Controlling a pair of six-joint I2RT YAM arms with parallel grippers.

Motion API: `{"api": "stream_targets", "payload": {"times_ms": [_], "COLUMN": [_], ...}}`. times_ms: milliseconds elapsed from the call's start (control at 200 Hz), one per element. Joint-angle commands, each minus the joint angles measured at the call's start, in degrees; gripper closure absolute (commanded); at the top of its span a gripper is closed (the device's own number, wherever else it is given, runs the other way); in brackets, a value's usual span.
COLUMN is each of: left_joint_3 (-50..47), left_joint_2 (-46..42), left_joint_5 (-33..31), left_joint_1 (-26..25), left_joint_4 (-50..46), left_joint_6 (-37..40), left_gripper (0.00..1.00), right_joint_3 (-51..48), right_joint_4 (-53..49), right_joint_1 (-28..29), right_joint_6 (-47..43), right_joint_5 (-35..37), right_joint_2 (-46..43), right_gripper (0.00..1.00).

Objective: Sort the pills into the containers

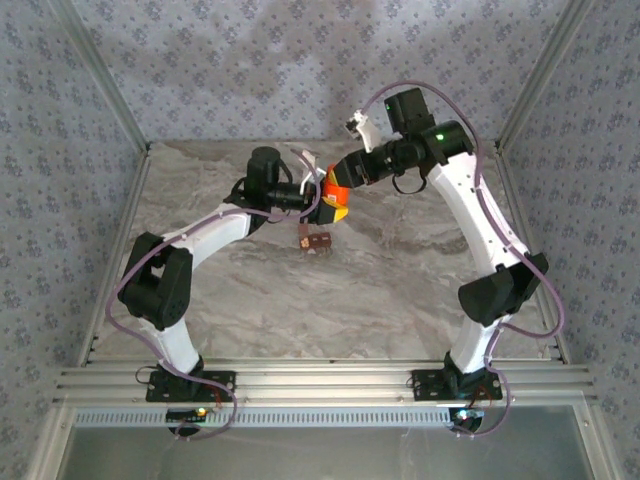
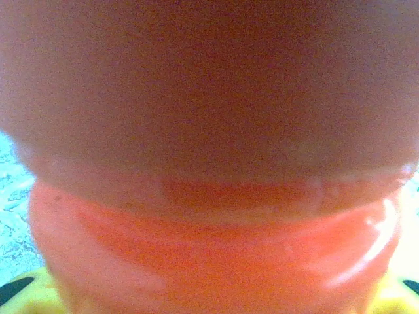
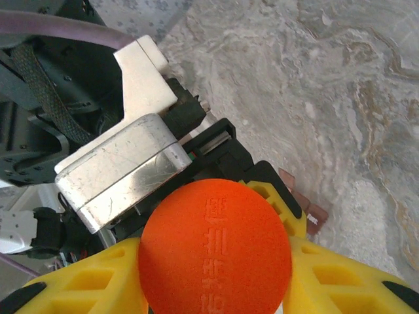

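A bright orange bottle hangs in the air over the middle of the table, held between both arms. My left gripper is shut on its body, which presses close to the left wrist camera as a blurred orange bottle. My right gripper is shut on the round orange cap, with a yellow finger on each side. The containers, a small reddish-brown strip, lie on the table just below the bottle; the same containers peek out past a yellow finger. No pills are in sight.
The marble tabletop is bounded by aluminium rails at the near edge and patterned walls on the other sides. The left arm's silver wrist housing sits close behind the cap.
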Motion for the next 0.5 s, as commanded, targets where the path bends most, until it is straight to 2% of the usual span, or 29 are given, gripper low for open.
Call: {"api": "stream_targets", "payload": {"times_ms": [0,155,300,395,495], "left_joint_3": [2.38,2.18,1.53,0.76,0.19], "left_joint_2": [-2.33,-2.66,-2.62,-3.00,-3.13], "left_joint_5": [0.76,-1.92,-4.20,-5.25,-5.50], "left_joint_1": [0.66,0.84,0.79,0.79,0.83], "left_joint_4": [-4.90,-4.14,-2.59,-1.72,-1.30], "left_joint_6": [3.52,3.29,2.57,2.42,2.29], "left_gripper": [1.00,1.00,1.00,1.00,1.00], "right_joint_3": [2.21,4.09,2.35,0.28,-1.93], "right_joint_4": [-7.27,-7.49,-2.79,0.84,3.39], "right_joint_1": [1.25,3.39,6.81,8.90,9.40], "right_joint_6": [0.23,7.55,15.80,19.38,20.80], "right_joint_5": [7.08,13.38,21.01,22.78,20.64], "right_joint_2": [1.95,4.43,4.80,4.13,2.53], "right_gripper": [0.64,0.63,0.63,0.63,0.62]}}
